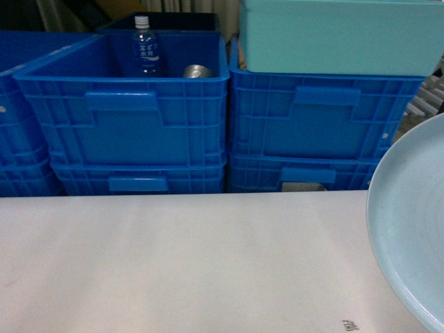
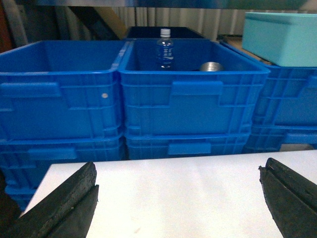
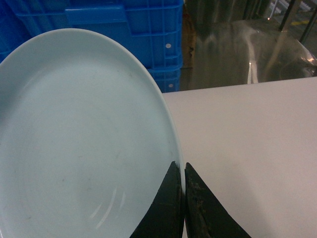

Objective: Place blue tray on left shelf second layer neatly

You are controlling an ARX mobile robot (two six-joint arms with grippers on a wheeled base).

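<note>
The pale blue tray (image 1: 415, 222) is tilted at the right edge of the head view, above the white table (image 1: 187, 263). In the right wrist view the blue tray (image 3: 84, 134) fills the left half. My right gripper (image 3: 181, 166) is shut on its rim, one finger on each side of the edge. My left gripper (image 2: 178, 168) hangs open over the table (image 2: 178, 198) with nothing between its fingers. Neither gripper shows in the head view. The left shelf is out of view.
Stacked dark-blue crates (image 1: 125, 118) (image 1: 312, 118) line the table's far edge. One open crate holds a bottle (image 1: 144, 48) and a metal can (image 1: 197, 71). A turquoise container (image 1: 340, 35) sits on the right stack. Shiny reflective material (image 3: 237, 49) lies beyond the table's right end.
</note>
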